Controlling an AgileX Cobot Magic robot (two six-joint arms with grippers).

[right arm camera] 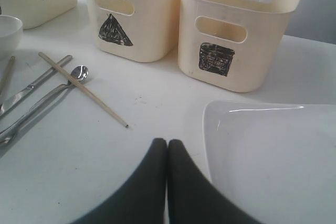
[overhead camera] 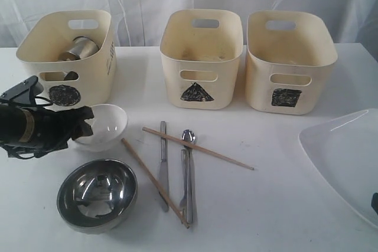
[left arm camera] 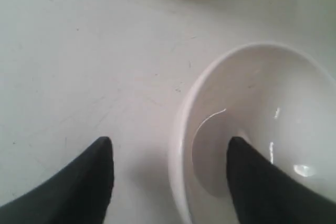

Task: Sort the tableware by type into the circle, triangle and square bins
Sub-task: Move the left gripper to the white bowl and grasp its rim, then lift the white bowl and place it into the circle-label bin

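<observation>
Exterior view: knife point(overhead camera: 163, 163) axis near-to-far

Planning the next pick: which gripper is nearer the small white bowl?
Left. The left gripper straddles the rim of the small white bowl; the right gripper is far, beside the plate.

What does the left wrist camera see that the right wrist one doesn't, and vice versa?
Only the left wrist view: the left gripper, open, astride the rim of the small white bowl, one finger inside it and one outside. Only the right wrist view: the shut right gripper, the large white plate, the triangle bin, the square bin, the spoon and a chopstick. Both: the white table and that bowl, though the right wrist view shows only its edge.
</observation>
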